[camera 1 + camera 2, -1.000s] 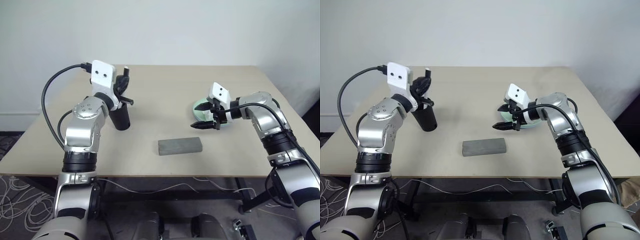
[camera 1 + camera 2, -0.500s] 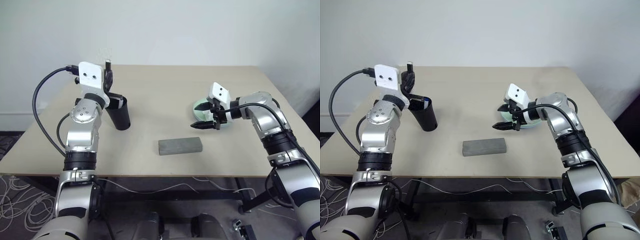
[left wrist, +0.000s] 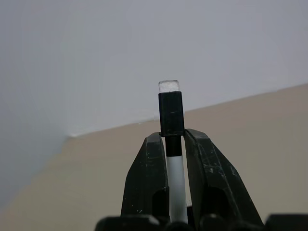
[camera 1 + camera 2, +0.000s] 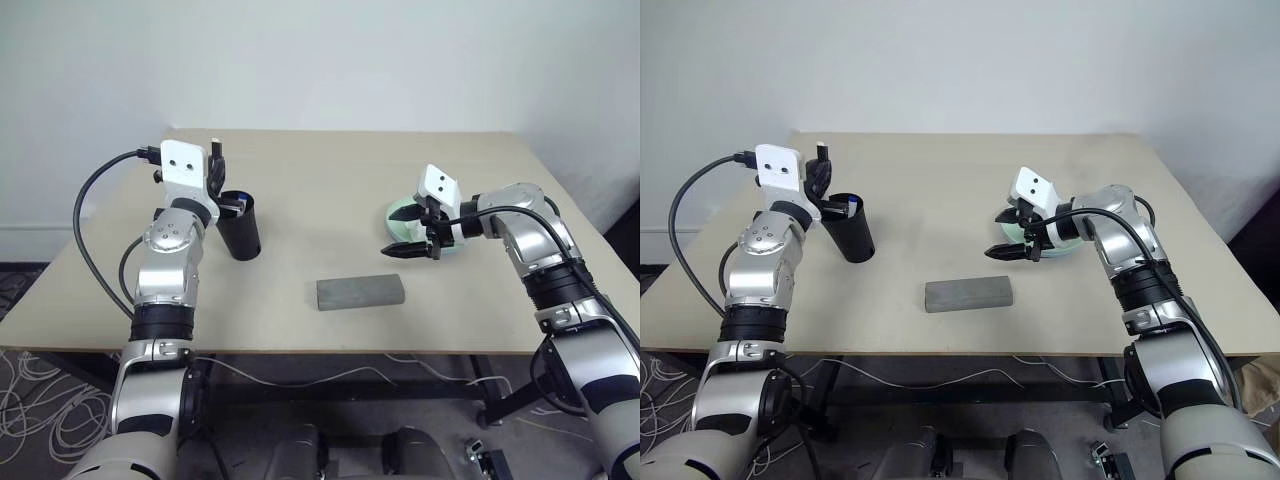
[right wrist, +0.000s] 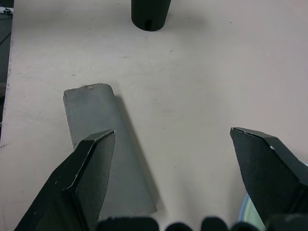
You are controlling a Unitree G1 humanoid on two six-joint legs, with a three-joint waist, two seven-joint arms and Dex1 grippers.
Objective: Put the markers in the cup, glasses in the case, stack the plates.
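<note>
At the left of the frame, above a beige table (image 4: 330, 190), the left gripper (image 4: 216, 160) is seen clamped on a black-capped marker (image 3: 172, 120), which is held upright just behind and to the left of the black cup (image 4: 240, 225). Over the past second this arm has been swung leftward off the cup's mouth and lowered slightly, the cup being left mostly exposed; a blue-capped marker (image 4: 850, 209) can now be made out leaning at its rim, though the detail is small and its depth inside cannot be judged. One marker is thus counted as stowed and one as in hand, so the pen step is judged half done. One cup, one grey case (image 4: 360, 292) at lower centre, and what appears to be a light blue plate (image 4: 452, 245) under a light green plate (image 4: 403, 213), at centre right, are counted, largely hidden by the right gripper (image 4: 407, 240), which is held motionless with its fingers spread wide and nothing between them. No glasses are seen lying loose, and the case is shut.
</note>
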